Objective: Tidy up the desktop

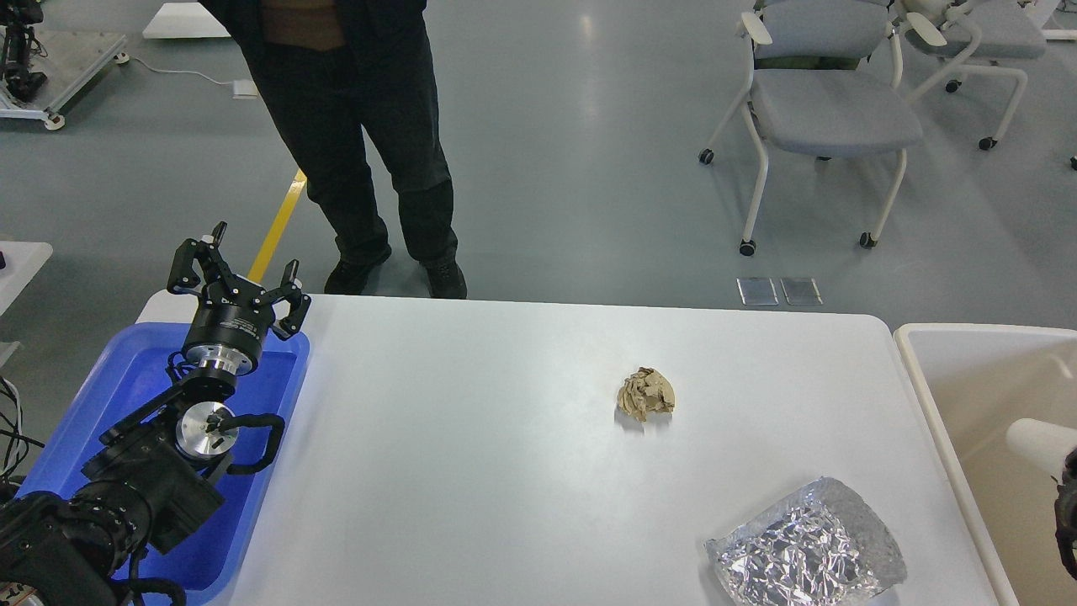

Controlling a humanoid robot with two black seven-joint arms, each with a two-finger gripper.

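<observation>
crumpled tan paper wad and creased foil sheet on glossy desktop.

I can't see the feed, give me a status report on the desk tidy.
Left gripper open, empty, above blue tray. Right gripper only partly in view. Desktop holds paper wad and foil. Nothing in the way.

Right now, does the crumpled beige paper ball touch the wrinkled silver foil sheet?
Apart. The head view shows bare white desktop between the paper ball and the foil sheet.
</observation>
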